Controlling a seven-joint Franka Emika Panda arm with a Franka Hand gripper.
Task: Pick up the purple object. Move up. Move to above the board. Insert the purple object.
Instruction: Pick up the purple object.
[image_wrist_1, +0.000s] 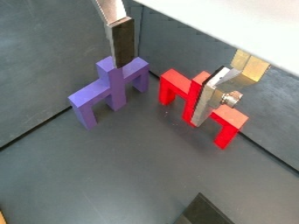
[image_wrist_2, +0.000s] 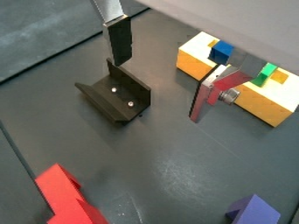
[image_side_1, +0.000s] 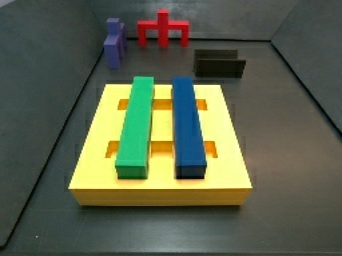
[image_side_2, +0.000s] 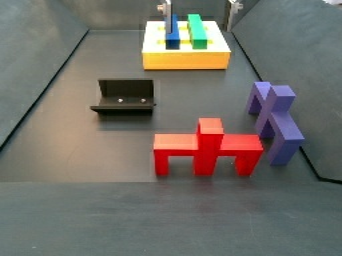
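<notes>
We see the purple object (image_side_2: 273, 121) resting on the dark floor just beside the red piece (image_side_2: 207, 150), with the fixture (image_side_2: 126, 97) between these 2 pieces and the yellow board (image_side_1: 95, 150), which is well apart from them and carries 1 green bar (image_side_1: 138, 123) and 1 blue bar (image_side_1: 187, 124). In both wrist views the gripper (image_wrist_1: 163, 63) hangs above the floor with its 2 silver fingers (image_wrist_1: 121, 37) spread and nothing between them.
</notes>
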